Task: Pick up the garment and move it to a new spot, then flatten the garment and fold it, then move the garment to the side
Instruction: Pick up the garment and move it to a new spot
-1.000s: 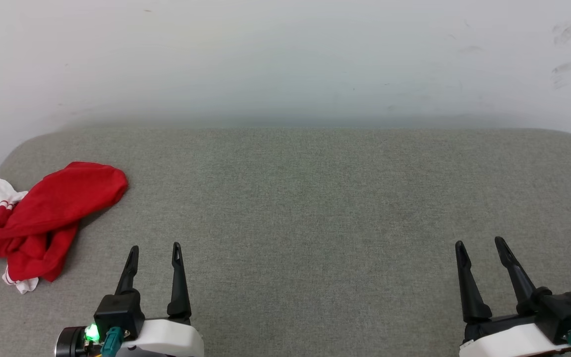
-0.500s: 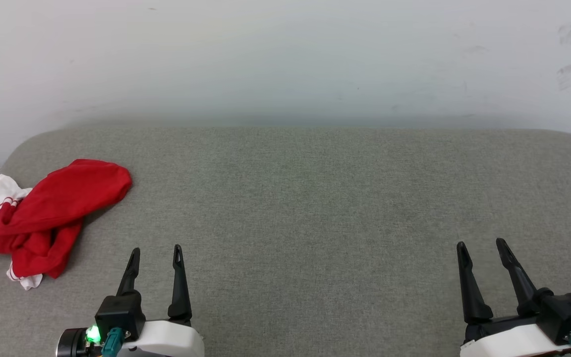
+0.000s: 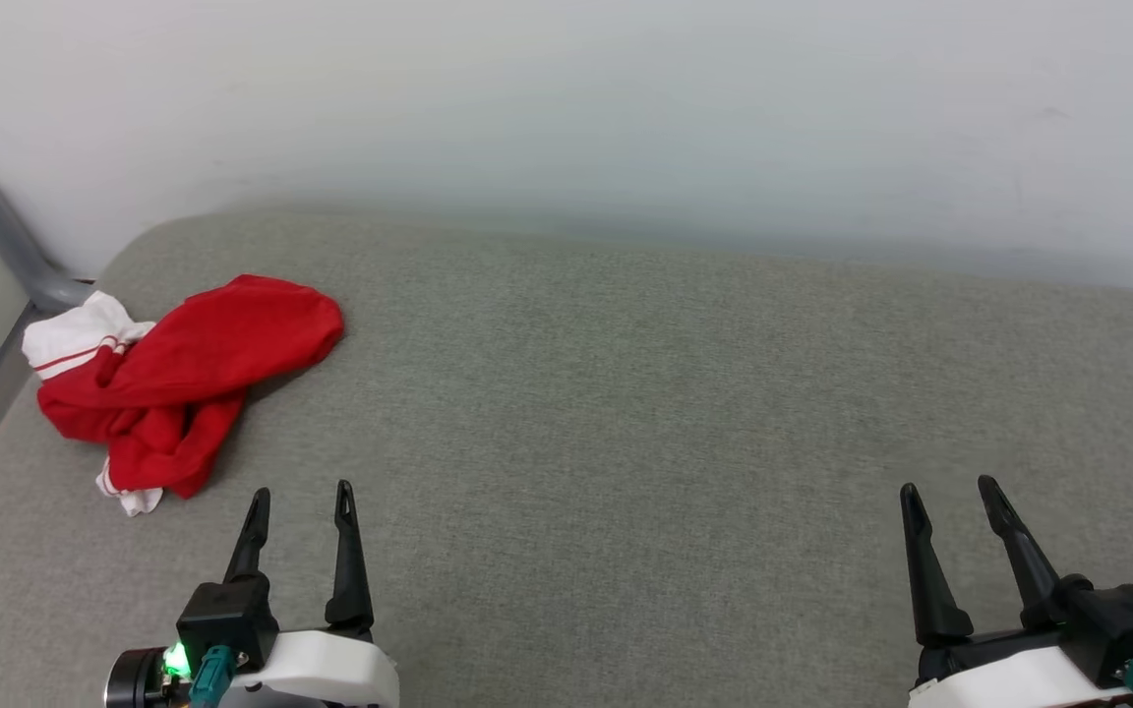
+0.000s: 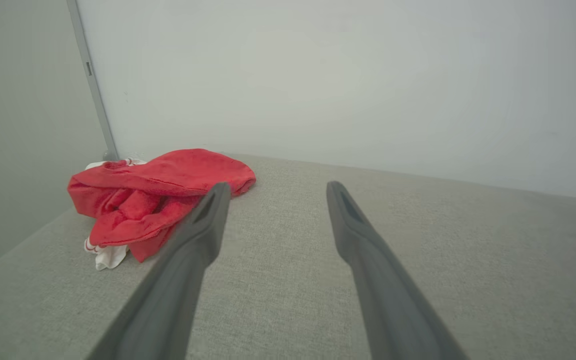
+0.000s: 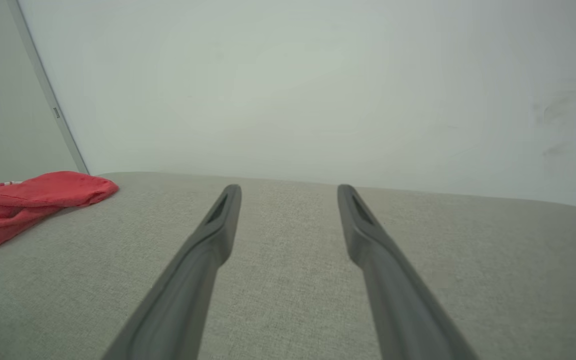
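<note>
Whole head view has shifted vs a sec ago: camera turned left, things themselves unmoved. Crumpled red fabric garment (image 3: 188,379) w/ white striped sleeve now lies fuller in frame, ahead-left of left gripper (image 3: 302,489), near but not touching, on grey woven tabletop (image 3: 626,413). Left gripper: fingers wide apart, empty. Right gripper (image 3: 948,485), well off to its right: same, wide & empty. Prob. squaring up for pickup; not yet grasped. No print, label or brand readable on the crumpled cloth.

- crumpled red cloth garment (image 3: 203,364): solid red; white sleeve piece with thin red stripes
- grey-green woven fabric surface (image 3: 626,413): fine heathered weave, no print
- off-white plain wall (image 3: 566,98)
- left gripper (image 3: 301,489), right gripper (image 3: 948,485): black fingers, white shells, teal plugs; green light on the left one
</note>
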Robot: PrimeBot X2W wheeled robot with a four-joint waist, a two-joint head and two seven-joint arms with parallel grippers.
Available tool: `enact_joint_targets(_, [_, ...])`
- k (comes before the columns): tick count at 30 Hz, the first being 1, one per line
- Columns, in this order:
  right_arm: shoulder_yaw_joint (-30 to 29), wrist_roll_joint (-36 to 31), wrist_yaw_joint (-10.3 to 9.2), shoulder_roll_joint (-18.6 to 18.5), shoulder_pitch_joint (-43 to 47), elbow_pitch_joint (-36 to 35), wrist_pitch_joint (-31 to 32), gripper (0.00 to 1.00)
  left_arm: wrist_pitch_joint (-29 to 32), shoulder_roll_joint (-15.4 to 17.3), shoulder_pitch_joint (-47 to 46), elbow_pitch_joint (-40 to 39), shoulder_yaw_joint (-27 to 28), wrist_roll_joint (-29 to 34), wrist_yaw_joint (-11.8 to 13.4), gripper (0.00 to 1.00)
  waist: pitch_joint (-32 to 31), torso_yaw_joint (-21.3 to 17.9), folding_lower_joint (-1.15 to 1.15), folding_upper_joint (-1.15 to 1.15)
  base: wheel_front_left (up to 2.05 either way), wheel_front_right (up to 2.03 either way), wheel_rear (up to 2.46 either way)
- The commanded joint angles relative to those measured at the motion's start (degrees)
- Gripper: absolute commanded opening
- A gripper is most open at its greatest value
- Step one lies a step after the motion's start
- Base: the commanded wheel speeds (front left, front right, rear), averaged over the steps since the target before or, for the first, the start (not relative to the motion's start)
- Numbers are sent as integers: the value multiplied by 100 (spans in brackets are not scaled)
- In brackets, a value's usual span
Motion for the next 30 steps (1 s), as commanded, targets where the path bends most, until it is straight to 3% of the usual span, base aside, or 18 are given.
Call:
enact_joint_targets(1, [2,19,-4,7,42,0,-14,100,-16,10,-16,4,25,-13,-5,100,20,216,0,0,0,0,0])
enact_joint_targets(20, [55,-72,-4,7,3,-64,-14,100,-16,8,-83,20,222,-113,-60,100,174,1471,0,0,0,0,0])
enact_joint_targets(30, [86,-112,-4,7,-53,-51,-14,100,-16,8,-66,22,277,-156,-48,100,253,1821,0,0,0,0,0])
